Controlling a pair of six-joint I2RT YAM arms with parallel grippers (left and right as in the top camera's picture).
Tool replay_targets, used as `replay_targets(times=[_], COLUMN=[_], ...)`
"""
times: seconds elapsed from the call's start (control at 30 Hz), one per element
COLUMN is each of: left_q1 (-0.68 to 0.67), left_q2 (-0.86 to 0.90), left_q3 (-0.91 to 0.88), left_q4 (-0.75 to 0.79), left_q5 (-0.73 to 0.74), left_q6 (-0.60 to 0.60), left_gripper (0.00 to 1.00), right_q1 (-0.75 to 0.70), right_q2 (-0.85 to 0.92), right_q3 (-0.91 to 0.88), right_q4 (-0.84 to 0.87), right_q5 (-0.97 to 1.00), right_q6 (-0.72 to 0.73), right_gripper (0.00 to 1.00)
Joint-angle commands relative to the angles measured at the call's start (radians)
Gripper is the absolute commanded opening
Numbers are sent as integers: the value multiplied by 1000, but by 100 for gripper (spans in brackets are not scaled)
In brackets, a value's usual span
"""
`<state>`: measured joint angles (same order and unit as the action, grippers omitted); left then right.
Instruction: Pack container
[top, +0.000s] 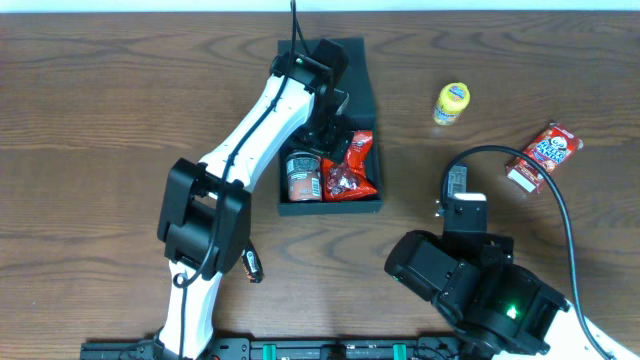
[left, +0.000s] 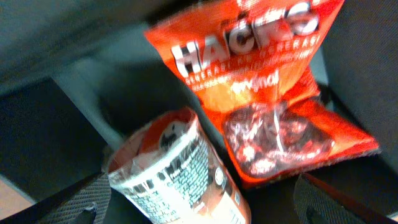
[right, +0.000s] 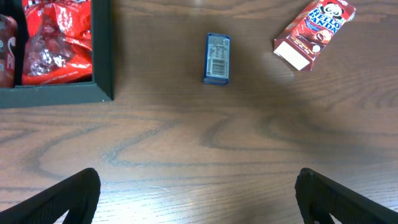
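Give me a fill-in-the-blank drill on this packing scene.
The red snack bag lies ___ the container.
The small bottle outside it is ___ in colour.
The right fingers grip ___.
Missing words: inside; yellow; nothing.

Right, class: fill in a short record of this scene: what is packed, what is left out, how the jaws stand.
container: dark teal-green square cardboard box, open
inside: red-and-white labelled can; orange-red plastic snack bag
on brown wooden table: small yellow bottle; red Hello Panda carton; small blue box
left jaws: open, above can and bag
right jaws: open, above the table
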<state>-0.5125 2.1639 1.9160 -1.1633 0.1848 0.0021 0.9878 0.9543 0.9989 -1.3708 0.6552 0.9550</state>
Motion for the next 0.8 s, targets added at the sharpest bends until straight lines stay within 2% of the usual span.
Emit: replay_targets(times=[0.0,0.37,0.47,0.6,0.77], left_q1=[1,1,1,1,2], left_q2=[-122,-560,-660,-773,-901], left_q3=[-3,-3,-3,-31,-113], left_q4=[9,-69,-97,-110,-145], left_q5=[-42,-191,-291,-352,-411], left_q6=[-6,11,20,21,-11], left_gripper=[95,95,95,95,95], right_q1=[-15,-15,-28,-96,-265], right_q2=[-7,-7,-7,2,90], right_q3=[-1,-1,-1,-1,-8], right_q4=[-2,8,17,64,221], right_q5=[37,29,64,128,151], right_q6=[17,18,35,29,-138], right_gripper=[99,99,99,99,99])
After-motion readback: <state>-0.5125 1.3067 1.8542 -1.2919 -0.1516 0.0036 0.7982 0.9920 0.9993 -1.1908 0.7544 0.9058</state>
